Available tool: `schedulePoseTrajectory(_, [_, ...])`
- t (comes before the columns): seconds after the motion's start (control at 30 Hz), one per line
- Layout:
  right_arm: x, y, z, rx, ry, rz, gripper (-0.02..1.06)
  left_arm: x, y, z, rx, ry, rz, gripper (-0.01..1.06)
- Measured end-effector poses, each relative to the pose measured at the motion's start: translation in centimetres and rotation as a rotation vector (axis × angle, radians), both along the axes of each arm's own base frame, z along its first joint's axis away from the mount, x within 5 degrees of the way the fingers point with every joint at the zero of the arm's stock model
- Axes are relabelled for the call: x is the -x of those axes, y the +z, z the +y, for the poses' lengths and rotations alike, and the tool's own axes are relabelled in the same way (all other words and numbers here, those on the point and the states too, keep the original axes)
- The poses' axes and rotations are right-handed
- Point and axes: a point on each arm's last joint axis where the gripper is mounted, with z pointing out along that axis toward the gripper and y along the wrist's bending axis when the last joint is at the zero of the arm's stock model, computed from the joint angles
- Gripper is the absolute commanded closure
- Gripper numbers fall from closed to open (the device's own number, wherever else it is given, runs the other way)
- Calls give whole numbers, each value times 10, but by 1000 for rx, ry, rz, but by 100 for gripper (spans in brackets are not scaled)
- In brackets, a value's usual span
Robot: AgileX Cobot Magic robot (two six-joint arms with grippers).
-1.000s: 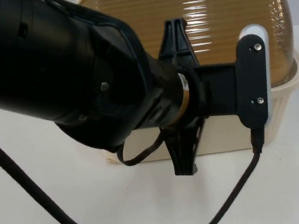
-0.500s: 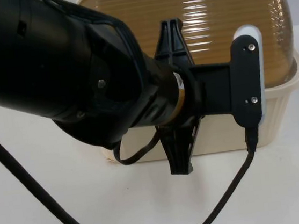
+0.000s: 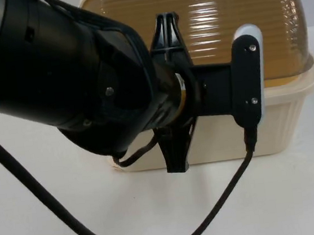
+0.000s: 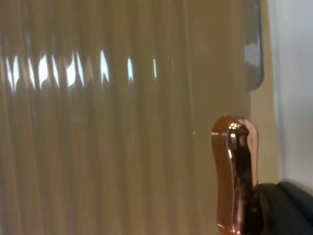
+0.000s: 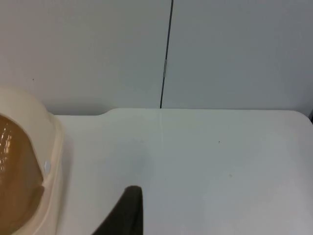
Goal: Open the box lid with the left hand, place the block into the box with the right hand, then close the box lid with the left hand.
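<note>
Box lid (image 3: 214, 26) lies directly under left pincer (image 3: 171, 93), slightly open.

White table, grey wall behind you

You're looking at a plain white table top (image 3: 301, 192), evenly lit, carrying the box and soft shadows. In the right wrist view the table (image 5: 220, 166) runs back to the grey partition wall (image 5: 88, 49), where a thin dark vertical seam (image 5: 167, 49) splits the wall into two panels. The table's far edge shows a small step just left of that seam.
</note>
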Motion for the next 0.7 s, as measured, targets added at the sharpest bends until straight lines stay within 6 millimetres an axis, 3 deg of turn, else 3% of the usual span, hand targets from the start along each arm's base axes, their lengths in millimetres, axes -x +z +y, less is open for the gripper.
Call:
schedulePoseTrajectory(0.13, [0,0,0,0,0,0,0,-2,2,-1,5,5,-10,105])
schedulePoseTrajectory(0.4, [0,0,0,0,0,0,0,-16,27,-9,51,57,-106,105])
schedulePoseTrajectory(0.7, [0,0,0,0,0,0,0,-57,59,2,118,152,-188,105])
